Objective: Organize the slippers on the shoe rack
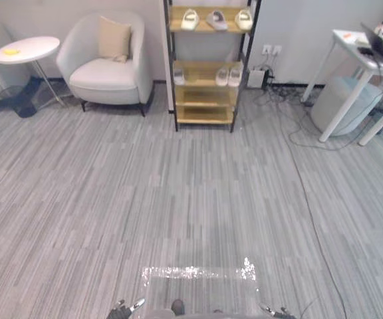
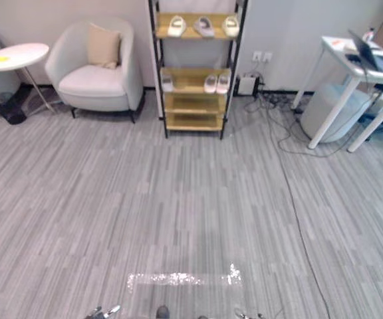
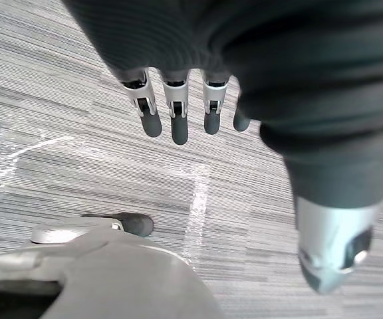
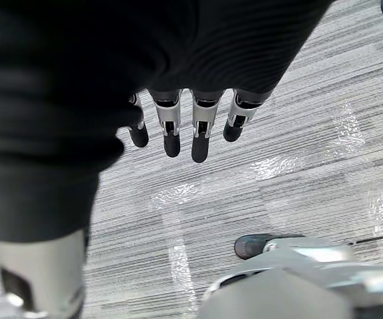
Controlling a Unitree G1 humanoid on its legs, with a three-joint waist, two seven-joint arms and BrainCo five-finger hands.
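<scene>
My left hand [image 3: 178,113] and right hand [image 4: 201,133] hang empty, fingers straight, since the black-framed wooden shoe rack [image 1: 203,72] holding pale slippers [image 1: 217,20] is far off, top centre.

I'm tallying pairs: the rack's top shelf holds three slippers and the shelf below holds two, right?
Not quite. The shoe rack's top shelf holds three slippers, but the shelf below holds three too: a single slipper at its left end and two slippers at its right, as the left eye view shows.
</scene>
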